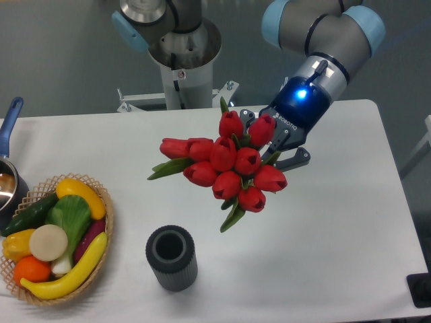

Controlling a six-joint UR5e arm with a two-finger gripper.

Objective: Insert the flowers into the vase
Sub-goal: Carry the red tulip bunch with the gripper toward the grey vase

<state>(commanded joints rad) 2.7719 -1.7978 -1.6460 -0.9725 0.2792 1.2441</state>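
Looks like a robotics lab, not a home: UR5e arm [323, 40] on a metal pedestal [183, 67] w/ bolted brackets, plain white table [350, 222], bare grey wall behind. Props only: basket [101, 269] of fake veg, pot [8, 168].

We have one fixed view, set high off the front edge of the tabletop [337, 269] and tilted steeply down. It faces the far edge, where the arm's base [180, 60] stands. We see nearly the whole tabletop at middling range; its left edge is cropped.
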